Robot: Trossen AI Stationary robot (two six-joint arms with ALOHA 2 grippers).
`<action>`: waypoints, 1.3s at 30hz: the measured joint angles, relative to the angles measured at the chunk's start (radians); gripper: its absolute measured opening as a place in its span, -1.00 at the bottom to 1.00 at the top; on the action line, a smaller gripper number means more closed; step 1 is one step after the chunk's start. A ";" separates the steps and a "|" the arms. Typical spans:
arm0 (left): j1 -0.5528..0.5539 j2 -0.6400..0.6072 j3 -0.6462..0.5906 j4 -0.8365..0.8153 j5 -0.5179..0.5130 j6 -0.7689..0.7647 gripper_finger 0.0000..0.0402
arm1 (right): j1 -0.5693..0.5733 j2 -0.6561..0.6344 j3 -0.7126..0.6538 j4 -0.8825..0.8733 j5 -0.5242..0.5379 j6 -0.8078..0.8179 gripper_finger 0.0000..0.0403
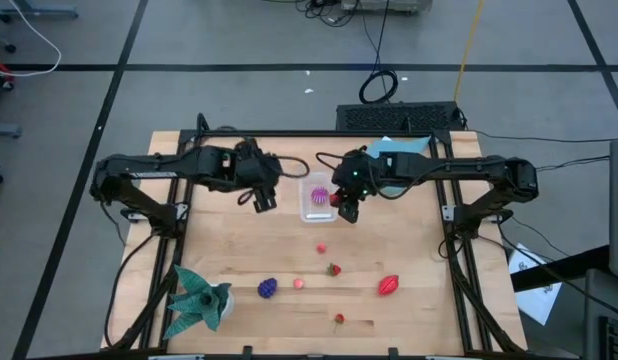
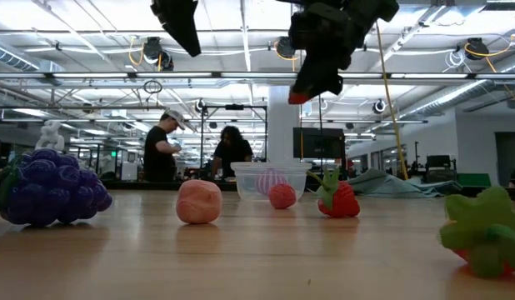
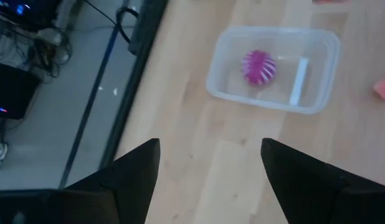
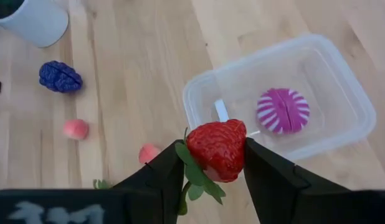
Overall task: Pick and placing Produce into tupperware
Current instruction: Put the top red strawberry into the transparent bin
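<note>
The clear tupperware stands on the table's far middle with one pink striped fruit inside it. My right gripper hovers at the tub's right edge, shut on a red strawberry. My left gripper hangs open, left of the tub, touching nothing. Loose on the wood nearer the front lie purple grapes, a pink peach, a second strawberry, a small red fruit, the oval red one and another small red one. My right gripper pinches the strawberry's red body between its two fingers, one on each side. The fingers come from above, pointing down. The fruit is lifted clear of the table, high above it in the low view, and its green leaves stick out by one finger.
A teal-green leafy thing in a white pot sits at the near left corner. A light blue cloth lies at the far edge behind the right arm. Bare wood lies between the tub and the loose fruits. People stand in the room beyond.
</note>
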 joint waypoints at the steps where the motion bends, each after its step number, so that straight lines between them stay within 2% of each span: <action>1: 0.010 -0.019 0.000 -0.002 0.000 0.014 0.40 | 0.001 0.008 0.006 0.001 0.000 -0.005 -0.29; 7: 0.070 -0.143 0.000 -0.015 0.000 0.007 0.40 | 0.001 0.090 0.053 -0.005 0.001 -0.016 -0.29; 15: 0.093 -0.275 0.001 -0.070 0.007 -0.045 0.42 | 0.001 0.262 0.201 -0.088 0.001 -0.093 -0.29; 19: 0.091 -0.290 0.001 -0.121 0.010 -0.085 0.43 | 0.001 0.315 0.230 -0.106 0.002 -0.116 -0.29; 23: 0.091 -0.289 0.001 -0.159 0.011 -0.090 0.42 | -0.003 0.316 0.231 -0.140 0.002 -0.116 -0.29; 30: 0.091 -0.278 0.000 -0.162 0.011 -0.089 0.42 | -0.013 0.318 0.231 -0.137 0.003 -0.106 -0.29; 39: 0.091 -0.277 0.000 -0.168 0.012 -0.089 0.44 | -0.014 0.384 0.231 -0.103 0.003 -0.126 -0.29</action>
